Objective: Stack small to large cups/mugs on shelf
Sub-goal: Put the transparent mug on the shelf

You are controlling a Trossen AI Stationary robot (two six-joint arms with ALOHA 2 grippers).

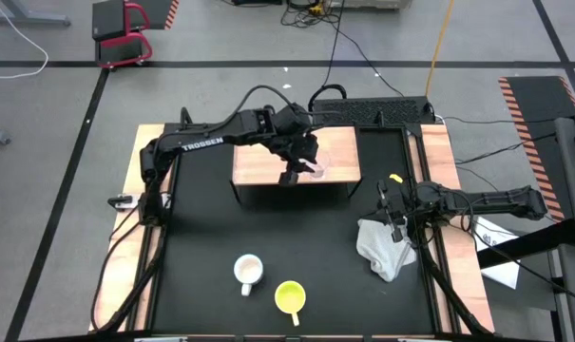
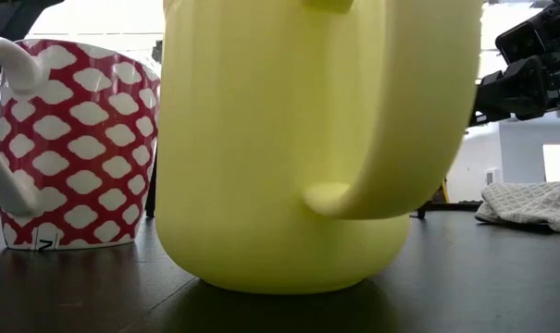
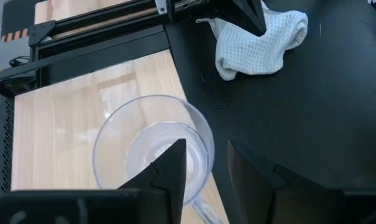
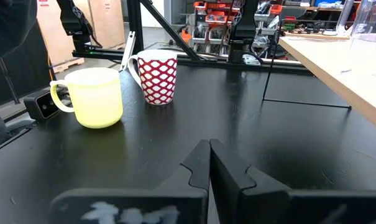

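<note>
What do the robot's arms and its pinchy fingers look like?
Both arms are dark, almost black, and built from chunky jointed pieces. The left arm has white letters spelling TROSSEN along it, and black cables loop off near its wrist. The right arm looks the same, without letters I can see. The left gripper and right gripper each have two flat, dark, wedge-shaped fingers.

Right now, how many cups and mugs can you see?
3. The clear glass cup sits on the wooden shelf under the left hand. The red-patterned mug and yellow mug stand together on the black table.
</note>
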